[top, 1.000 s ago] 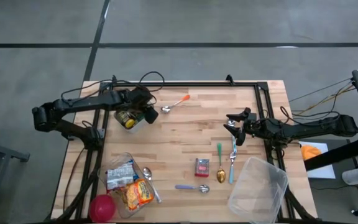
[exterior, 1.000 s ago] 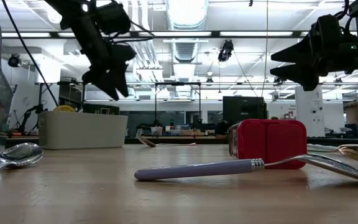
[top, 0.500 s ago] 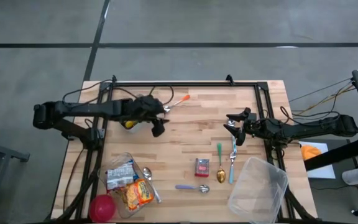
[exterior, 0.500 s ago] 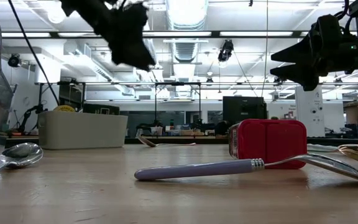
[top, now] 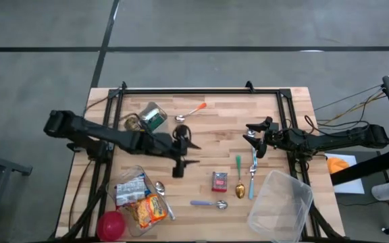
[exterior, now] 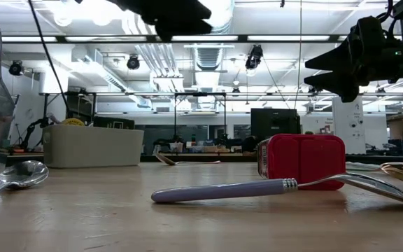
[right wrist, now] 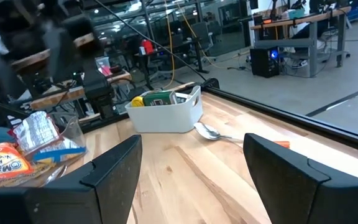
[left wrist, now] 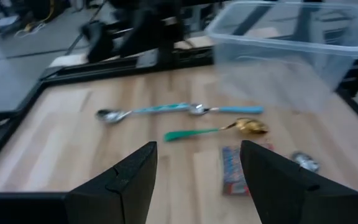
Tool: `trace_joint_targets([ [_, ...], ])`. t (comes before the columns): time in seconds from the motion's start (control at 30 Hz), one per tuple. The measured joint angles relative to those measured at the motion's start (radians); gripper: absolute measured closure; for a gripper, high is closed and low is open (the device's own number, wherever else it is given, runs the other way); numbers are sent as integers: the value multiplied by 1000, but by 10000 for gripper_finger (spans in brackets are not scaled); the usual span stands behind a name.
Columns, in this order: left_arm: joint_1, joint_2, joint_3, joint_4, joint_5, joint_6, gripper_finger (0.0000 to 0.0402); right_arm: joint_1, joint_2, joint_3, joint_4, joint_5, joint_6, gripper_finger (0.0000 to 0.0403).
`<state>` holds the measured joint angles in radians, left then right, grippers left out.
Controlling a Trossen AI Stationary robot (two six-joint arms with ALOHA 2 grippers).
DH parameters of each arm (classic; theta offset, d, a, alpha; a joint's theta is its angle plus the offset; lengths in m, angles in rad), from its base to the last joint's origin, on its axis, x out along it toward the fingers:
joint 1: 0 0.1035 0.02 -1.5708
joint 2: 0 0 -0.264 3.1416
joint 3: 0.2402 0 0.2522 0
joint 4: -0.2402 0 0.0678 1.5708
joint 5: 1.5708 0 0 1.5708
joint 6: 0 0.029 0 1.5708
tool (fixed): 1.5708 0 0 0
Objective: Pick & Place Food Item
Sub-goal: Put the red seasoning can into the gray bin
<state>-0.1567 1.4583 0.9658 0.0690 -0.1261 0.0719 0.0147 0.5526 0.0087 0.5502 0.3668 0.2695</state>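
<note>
Left gripper (top: 189,153): jaws spread, nothing between them, held above the middle of the wooden table (top: 201,128). In its wrist view the 2 dark fingers (left wrist: 124,186) frame a red food packet (left wrist: 234,169), which lies flat on the boards just beyond them. In the high view this red food packet (top: 219,181) sits between the left gripper and a clear plastic bin (top: 282,206) at the table's near right corner.

Right gripper (top: 253,135): jaws spread wide and empty, waiting near the table's right edge.

Beside the packet lie 4 spoons: a purple-handled spoon (top: 209,203) just in front of it, a green-handled gold spoon (top: 239,179) and a blue-handled spoon (top: 252,177) to its right, and an orange-handled spoon (top: 190,112) well apart toward the far edge.

A white tub (top: 142,121) holding a green can (top: 154,117) stands at the far left. A clear container of snack packets (top: 142,199) and a red ball (top: 111,225) occupy the near left corner.
</note>
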Motion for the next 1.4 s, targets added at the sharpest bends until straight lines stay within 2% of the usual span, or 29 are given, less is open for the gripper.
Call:
trace_joint_targets([
  [0.13, -40, 108, 33, 97, 0, -28, 169, 0, 0, 0, 0, 0, 0, 126],
  [0.4, -58, 378, 164, 122, -2, -149, 170, 0, 0, 0, 0, 0, 0, 126],
  [0.7, -56, 617, 339, 96, -1, -89, 170, 0, 0, 0, 0, 0, 0, 126],
  [1.2, -49, 633, 337, -20, -11, -81, 170, 0, 0, 0, 0, 0, 0, 126],
  [1.4, -40, 629, 340, -87, -16, -127, 170, 0, 0, 0, 0, 0, 0, 126],
])
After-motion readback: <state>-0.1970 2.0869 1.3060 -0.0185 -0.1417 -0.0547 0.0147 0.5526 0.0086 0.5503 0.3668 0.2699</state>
